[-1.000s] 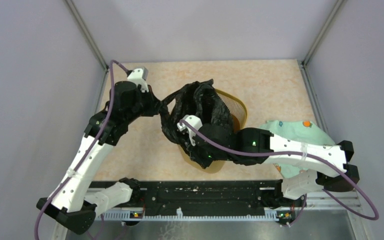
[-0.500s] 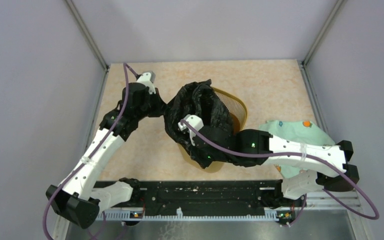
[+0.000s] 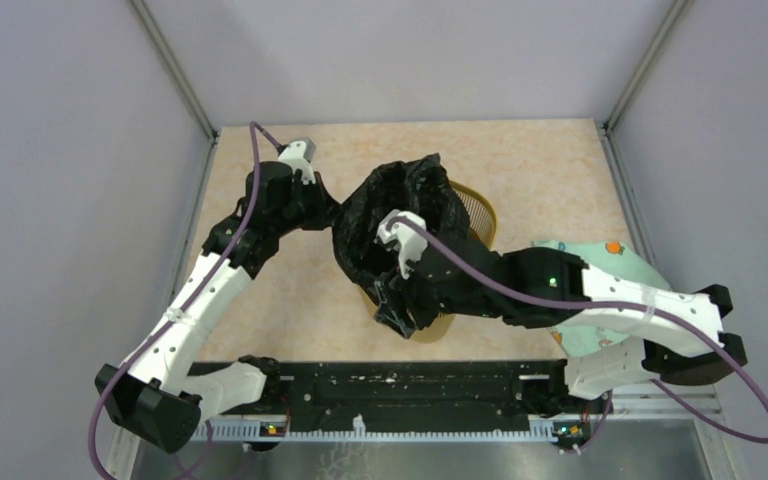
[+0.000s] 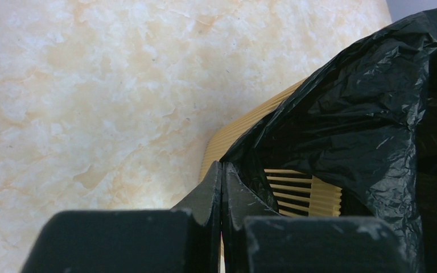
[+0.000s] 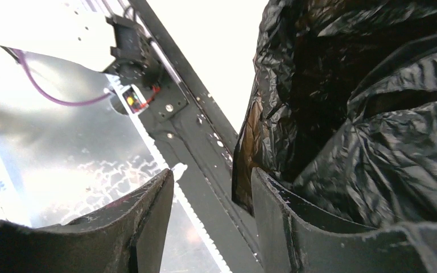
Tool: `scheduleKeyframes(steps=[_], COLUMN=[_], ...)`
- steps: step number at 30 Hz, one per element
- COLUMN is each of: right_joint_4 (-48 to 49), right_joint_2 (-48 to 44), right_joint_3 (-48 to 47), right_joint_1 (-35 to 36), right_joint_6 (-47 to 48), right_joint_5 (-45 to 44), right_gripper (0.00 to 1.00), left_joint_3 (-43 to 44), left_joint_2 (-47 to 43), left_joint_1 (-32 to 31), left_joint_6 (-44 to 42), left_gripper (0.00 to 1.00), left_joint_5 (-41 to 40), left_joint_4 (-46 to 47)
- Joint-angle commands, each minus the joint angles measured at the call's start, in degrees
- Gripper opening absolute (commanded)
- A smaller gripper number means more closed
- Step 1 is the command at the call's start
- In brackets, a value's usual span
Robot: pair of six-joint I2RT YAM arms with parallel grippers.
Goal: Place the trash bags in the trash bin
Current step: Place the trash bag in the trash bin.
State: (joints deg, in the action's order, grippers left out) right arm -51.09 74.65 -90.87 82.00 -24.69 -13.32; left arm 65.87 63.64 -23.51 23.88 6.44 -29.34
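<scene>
l gripper [image 4: 222, 170] clamped on trash bag [image 3: 400, 225] hem at left rim of bin [image 3: 478, 214]. r gripper [image 5: 210, 182] jaws apart, empty, at bag's near edge. bag draped over bin, bulk lies far of r gripper. r arm nearer for re-grab.

— Buried under the trash bag [image 3: 400, 210]?
— Nearly all of the trash bin [image 3: 477, 212]; only a slotted strip of rim and part of the near wall showing.
— Anything else covered?
— Half the green cloth [image 3: 600, 258], behind the right arm [image 3: 620, 300]. Washed out to white beyond the bag in the right wrist view.
</scene>
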Motion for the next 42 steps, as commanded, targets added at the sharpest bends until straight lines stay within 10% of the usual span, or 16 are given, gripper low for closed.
scheduleKeyframes(steps=[1, 14, 33, 37, 42], right_joint_4=[-1.1, -18.1, -18.7, -15.2, -16.3], right_joint_2=[-3.8, 4.8, 15.7, 14.4, 14.0], right_joint_3=[-6.4, -23.4, -33.5, -29.9, -29.2], right_joint_1=[0.5, 0.5, -3.5, -5.9, -6.4], right_joint_6=[-1.1, -7.7, -5.2, -4.9, -5.6], right_joint_5=[-4.2, -31.9, -36.5, -33.2, -32.3], right_gripper=[0.55, 0.56, 0.79, 0.77, 0.47], left_joint_3=[0.0, 0.0, -0.8, -1.1, -1.5], left_joint_2=[0.1, -0.3, -0.4, -0.8, -1.0], left_joint_1=[0.3, 0.3, 0.3, 0.3, 0.3], left_joint_6=[-0.6, -0.4, -0.1, 0.0, 0.1], left_gripper=[0.0, 0.01, 0.01, 0.01, 0.01], left_joint_5=[1.3, 2.5, 3.8, 3.8, 3.8], left_joint_4=[4.0, 4.5, 5.2, 5.2, 5.4])
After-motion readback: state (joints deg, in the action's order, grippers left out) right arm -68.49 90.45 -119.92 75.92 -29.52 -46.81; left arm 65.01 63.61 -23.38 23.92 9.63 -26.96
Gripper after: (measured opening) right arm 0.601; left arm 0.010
